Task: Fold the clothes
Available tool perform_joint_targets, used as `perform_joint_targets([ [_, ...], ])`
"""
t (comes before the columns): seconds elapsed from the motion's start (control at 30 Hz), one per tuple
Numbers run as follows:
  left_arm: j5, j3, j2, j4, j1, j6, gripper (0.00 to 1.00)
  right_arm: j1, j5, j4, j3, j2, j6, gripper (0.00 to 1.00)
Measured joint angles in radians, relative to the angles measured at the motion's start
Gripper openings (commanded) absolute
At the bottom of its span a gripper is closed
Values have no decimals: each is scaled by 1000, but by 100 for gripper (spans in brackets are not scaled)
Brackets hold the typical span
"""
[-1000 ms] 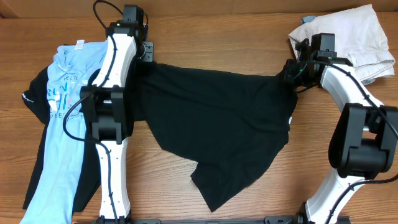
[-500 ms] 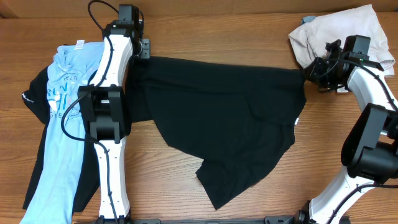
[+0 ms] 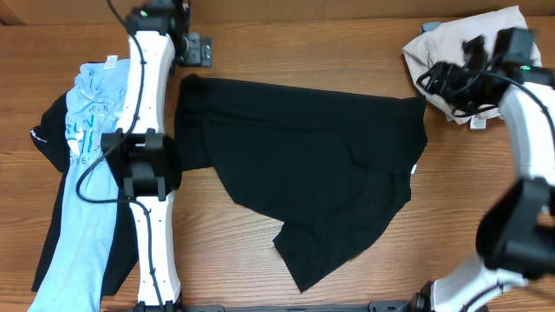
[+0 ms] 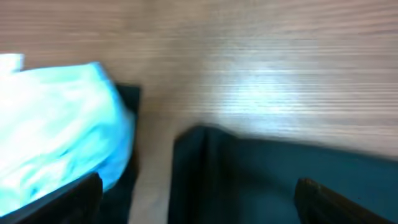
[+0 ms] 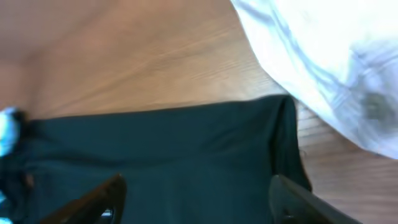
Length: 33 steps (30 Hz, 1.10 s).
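Note:
A large black shirt (image 3: 312,165) lies spread across the middle of the table, its far edge straight and its lower part tapering toward the front. My left gripper (image 3: 198,49) hovers open just beyond the shirt's far left corner (image 4: 205,143), both fingers (image 4: 329,199) apart with nothing between them. Beyond the far right corner (image 5: 283,124), my right gripper (image 3: 438,82) also stands open and holds nothing; the black fabric shows below its fingers (image 5: 93,199). A light blue printed tee (image 3: 87,165) lies at the left, on top of another dark garment (image 3: 43,130).
A crumpled whitish garment (image 3: 486,43) sits at the far right corner, close to the right gripper. It also fills the upper right of the right wrist view as whitish cloth (image 5: 329,68). The left arm (image 3: 143,156) runs between the blue tee and the black shirt.
Both grippers were shut on the black shirt's far corners and have opened and let go. They pulled apart and away from it, and the shirt's far edge now lies stretched flat.

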Motion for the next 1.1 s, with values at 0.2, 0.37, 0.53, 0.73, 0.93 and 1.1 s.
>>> perform_joint_targets([
  [0.2, 40, 171, -199, -217, 1, -16, 100, 0, -11, -158, 46, -295, 0, 78],
  [0.37, 71, 204, -375, -394, 0, -17, 100, 0, -17, -313, 50, -419, 0, 73],
  [0.53, 150, 172, -449, -406, -3, -16, 100, 17, -8, -428, 50, -461, 0, 70],
  [0.73, 179, -42, -575, -406, -53, -17, 100, 84, 41, -547, 35, -541, 19, 62],
  [0.93, 143, -482, -758, -386, -118, -73, 100, 175, 161, -547, -69, -660, 109, 62],
  [1.1, 97, -850, -778, -130, -114, -172, 100, 220, 234, -544, -167, -687, 158, 62],
])
